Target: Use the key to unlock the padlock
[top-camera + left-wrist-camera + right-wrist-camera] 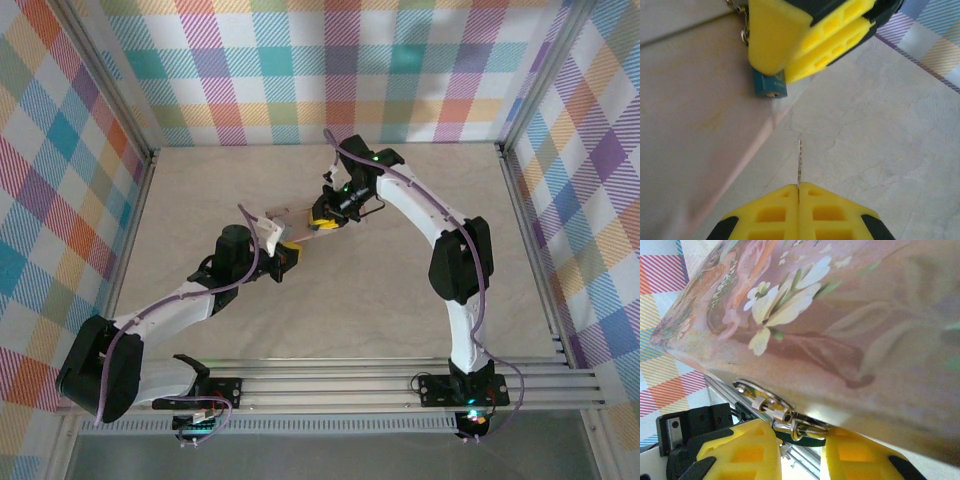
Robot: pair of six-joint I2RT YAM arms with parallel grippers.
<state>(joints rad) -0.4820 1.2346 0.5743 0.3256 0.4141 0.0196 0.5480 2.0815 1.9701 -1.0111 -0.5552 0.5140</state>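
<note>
Blue padlock (770, 86) seemingly clamped in right tool (783, 73), thin key (799, 160) pinched fast in left tool (799, 186).

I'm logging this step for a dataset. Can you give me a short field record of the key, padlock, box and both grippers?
left gripper: shut on the key, aimed at the padlock
key: thin blade sticking out past the pads, apart from the padlock, not yet inserted
padlock: blue body, small hole in the face turned toward the key
right gripper: shut on the padlock
pink box: floral print, padlock hanging at its metal hasp
table: pale marbled surface
</note>
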